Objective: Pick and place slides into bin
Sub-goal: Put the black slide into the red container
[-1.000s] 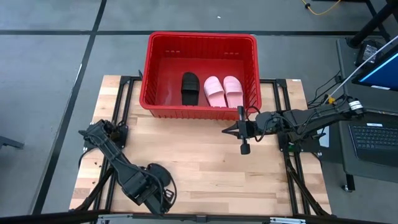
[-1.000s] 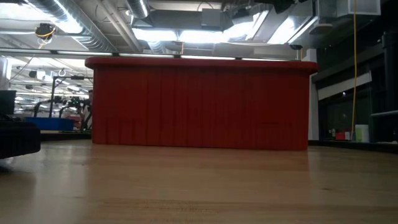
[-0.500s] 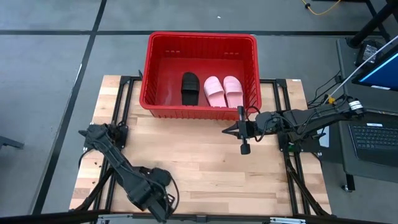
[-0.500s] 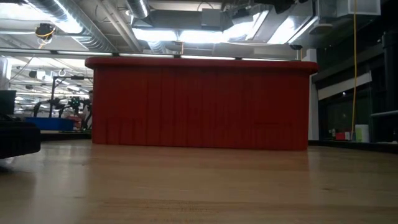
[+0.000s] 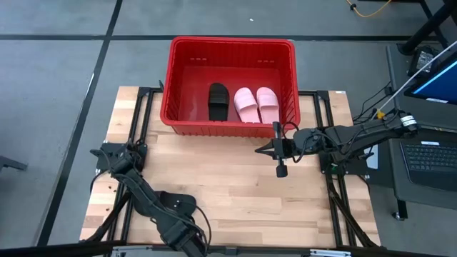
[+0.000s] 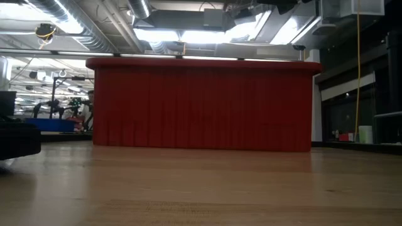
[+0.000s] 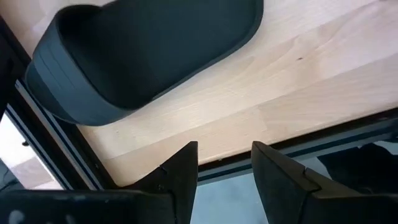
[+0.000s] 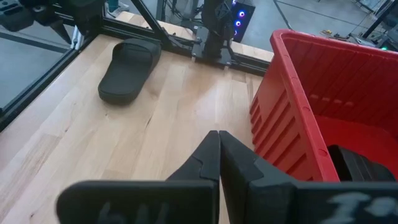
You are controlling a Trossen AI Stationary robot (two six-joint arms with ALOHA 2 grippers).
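Left pincer (image 7: 224, 165) now apart from black slide (image 7: 143, 50), nearer the table's (image 5: 235, 182) near edge.

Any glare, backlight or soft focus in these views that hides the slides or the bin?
Low view: bright ceiling lights backlight the bin, its near wall dark; foreground table soft. High view: even light, pink slides clear. Left wrist view: the black slide looms close, its strap and rim clear.
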